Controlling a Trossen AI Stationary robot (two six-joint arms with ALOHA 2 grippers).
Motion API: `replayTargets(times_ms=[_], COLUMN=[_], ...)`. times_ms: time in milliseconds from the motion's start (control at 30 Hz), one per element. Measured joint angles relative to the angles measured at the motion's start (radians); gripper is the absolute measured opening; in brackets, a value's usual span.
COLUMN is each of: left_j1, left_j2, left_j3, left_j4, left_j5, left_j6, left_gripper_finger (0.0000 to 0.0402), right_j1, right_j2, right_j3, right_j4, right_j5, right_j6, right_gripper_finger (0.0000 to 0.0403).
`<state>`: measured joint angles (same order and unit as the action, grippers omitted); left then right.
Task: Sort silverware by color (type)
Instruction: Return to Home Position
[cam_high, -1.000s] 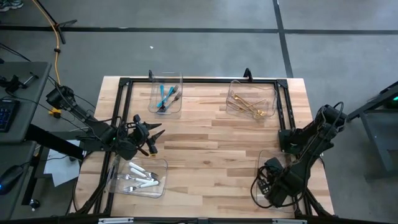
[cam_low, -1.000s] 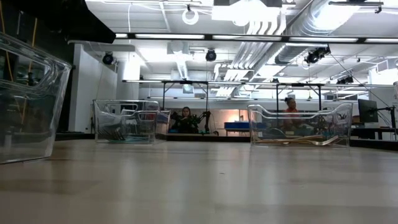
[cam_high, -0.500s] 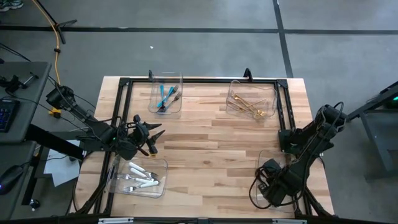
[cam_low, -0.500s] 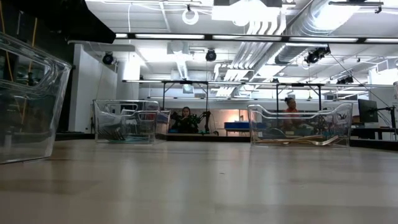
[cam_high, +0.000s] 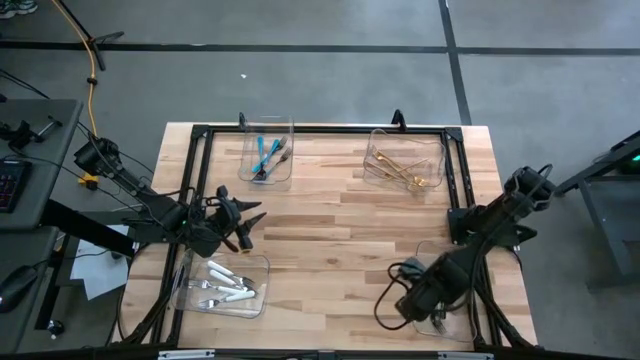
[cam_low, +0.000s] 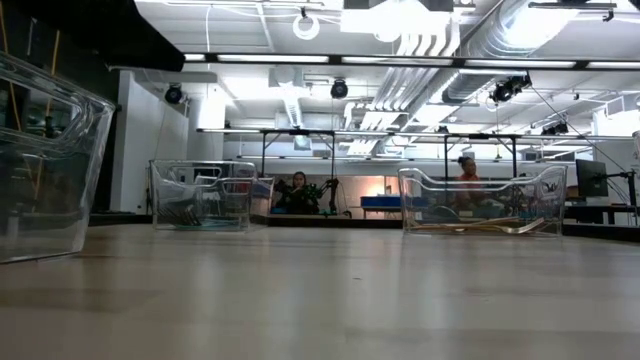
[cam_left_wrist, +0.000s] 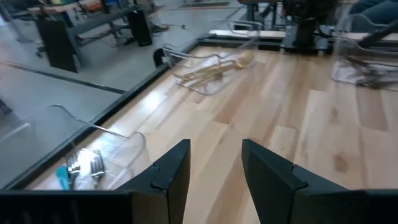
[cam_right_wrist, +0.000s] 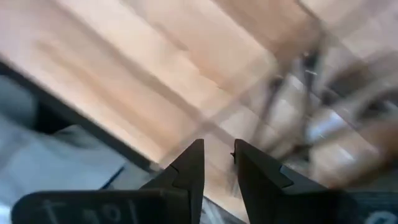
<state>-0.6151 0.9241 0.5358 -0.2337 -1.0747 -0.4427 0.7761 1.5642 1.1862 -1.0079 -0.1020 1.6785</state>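
Observation:
The silverware lies sorted in clear bins: teal-handled pieces (cam_high: 264, 154) at the far left, gold pieces (cam_high: 405, 170) at the far right, white-handled pieces (cam_high: 228, 288) at the near left. Dark steel pieces (cam_left_wrist: 368, 64) lie in the near right bin, which my right arm mostly hides in the high view. My left gripper (cam_high: 250, 222) is open and empty above the bare table, left of centre. My right gripper (cam_high: 405, 302) hangs at the near right bin's left side, its fingers narrowly apart (cam_right_wrist: 217, 149) with nothing between them.
A black frame (cam_high: 320, 130) runs round the table top. The middle of the table (cam_high: 340, 230) is bare wood. The low view shows two far bins (cam_low: 200, 195) (cam_low: 482, 203) and a near bin's wall (cam_low: 45, 160). People sit in the room behind the table.
My right gripper has swung toward the table's left edge along the near side, away from the near right bin. The left arm and all the silverware have kept still.

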Motion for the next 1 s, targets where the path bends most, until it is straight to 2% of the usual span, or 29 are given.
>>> replayTargets(times_ms=[233,533,667,800,933,1000], left_j1=[0.000,0.000,0.000,0.022,0.085,0.147], left_j2=[0.000,0.000,0.000,0.000,0.000,0.000], left_j3=[0.000,0.000,0.000,0.000,0.000,0.000], left_j4=[0.000,0.000,0.000,0.001,0.001,0.010], left_j5=[0.036,0.036,0.036,0.029,0.027,0.054], left_j6=[0.000,0.000,0.000,-0.031,-0.046,0.028], left_gripper_finger=[0.0138,0.0138,0.0138,0.0138,0.0138,0.0136], right_j1=[-0.045,-0.123,-0.181,-0.259,-0.339,-0.375], right_j2=[0.000,0.000,0.000,0.000,0.000,0.000], right_j3=[0.000,0.000,0.000,0.000,0.000,0.000], right_j4=[0.258,0.580,0.610,0.598,0.547,0.517], right_j5=[0.091,0.264,0.392,0.496,0.567,0.589], right_j6=[-0.235,-0.758,-0.984,-1.116,-1.218,-1.256], right_gripper_finger=[0.0083,0.0082,0.0082,0.0082,0.0082,0.0082])
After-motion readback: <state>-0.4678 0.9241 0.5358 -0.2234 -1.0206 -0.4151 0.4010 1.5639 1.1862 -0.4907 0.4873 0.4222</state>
